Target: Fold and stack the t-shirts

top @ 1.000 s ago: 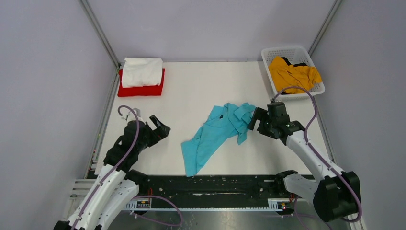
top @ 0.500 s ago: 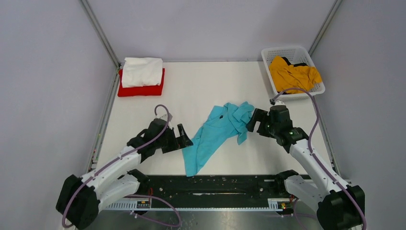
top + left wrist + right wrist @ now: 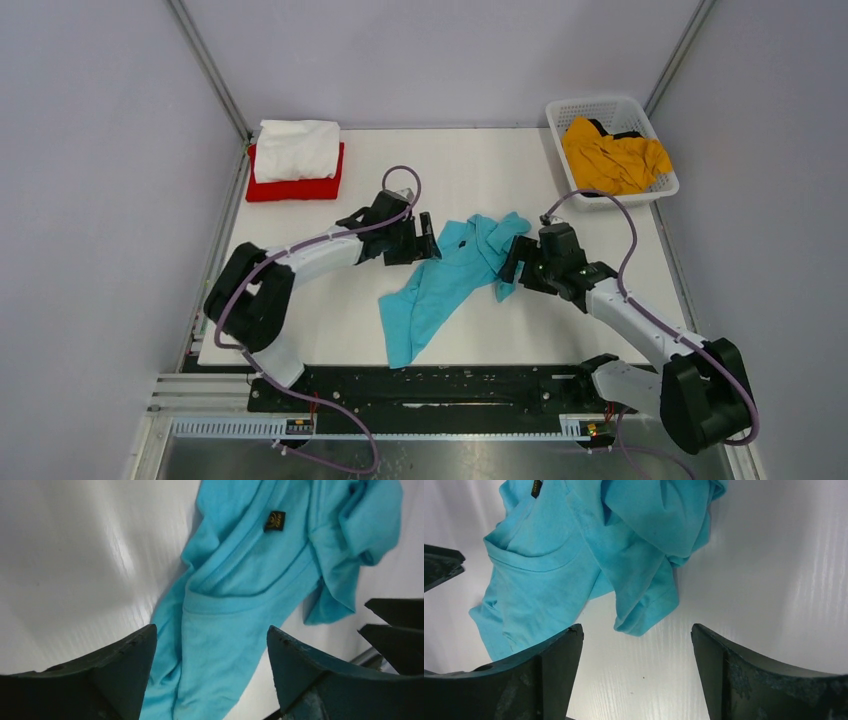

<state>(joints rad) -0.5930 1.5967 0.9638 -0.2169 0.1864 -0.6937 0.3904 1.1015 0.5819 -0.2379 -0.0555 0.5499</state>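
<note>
The crumpled turquoise t-shirt (image 3: 450,280) lies in the middle of the table, stretched from the centre toward the front edge. My left gripper (image 3: 428,238) stands open at its upper left edge; in the left wrist view the cloth (image 3: 250,580) lies below and between the fingers, my gripper (image 3: 211,645) touching nothing. My right gripper (image 3: 510,262) is open at the shirt's right side, with a sleeve end (image 3: 644,615) just ahead of the gap (image 3: 636,640). A folded white t-shirt (image 3: 296,148) rests on a folded red one (image 3: 295,188) at the back left. The mustard yellow t-shirt (image 3: 612,155) lies in the basket.
The white lattice basket (image 3: 600,103) stands at the back right corner. Grey walls with metal rails close in the table on three sides. The black rail with the arm bases runs along the near edge (image 3: 450,385).
My left arm has swung from the front left across to the shirt's upper left edge. My right gripper has edged left toward the shirt. The shirt has not moved.
</note>
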